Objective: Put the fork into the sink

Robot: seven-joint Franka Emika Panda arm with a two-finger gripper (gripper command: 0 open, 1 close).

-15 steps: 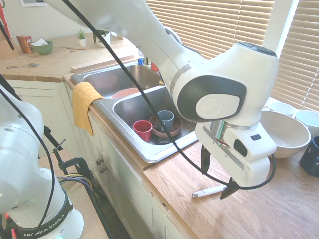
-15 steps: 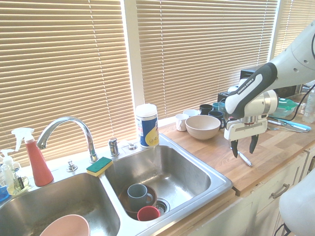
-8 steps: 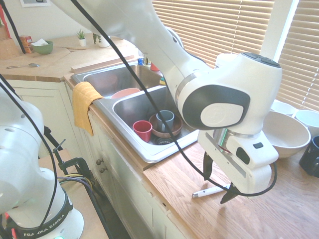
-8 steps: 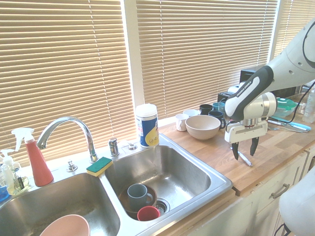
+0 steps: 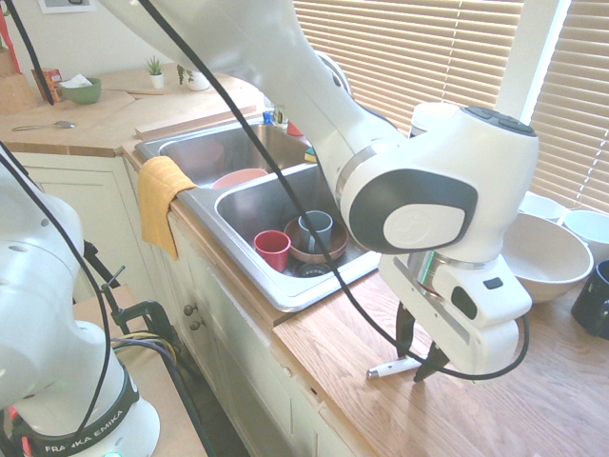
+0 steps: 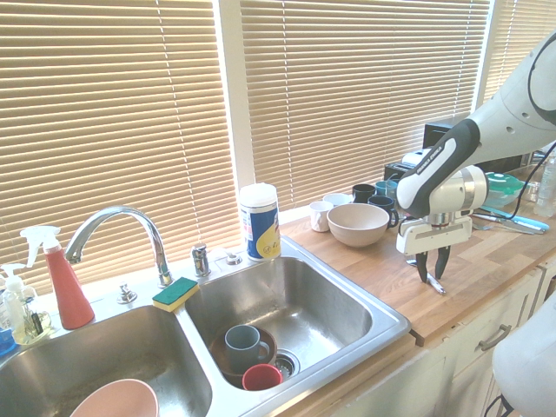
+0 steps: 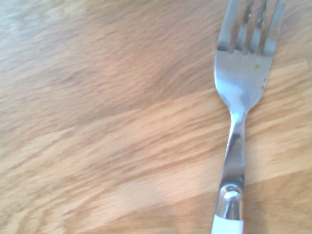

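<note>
As we look along the counter in the second exterior view, the pincer [image 6: 432, 275] points down over the worktop [image 6: 486, 269], its two fingers a little apart, one on either side of the fork's white handle. Whether either finger touches it, we cannot tell. The fork [image 7: 239, 83] lies on the wood, and in the wrist view we see its silver tines and neck, with a few small specks on the metal. Just beyond the pincer, to the far left, we have the big pale bowl [image 6: 358, 224], with white cups [image 6: 320, 216] and dark mugs [image 6: 382, 205] grouped behind it. Farther left we find the steel sink [image 6: 339, 304], its near right rim beside the worktop. Its right basin holds a blue-grey mug [image 6: 244, 347] in a brown bowl [image 6: 271, 340] and a red cup [image 6: 261, 377] at the near side; in the left basin sits a pink bowl [image 6: 117, 401]. Between the basins, toward the far edge, rests a green and yellow sponge [image 6: 175, 294], right of the curved faucet [image 6: 122, 217].
</note>
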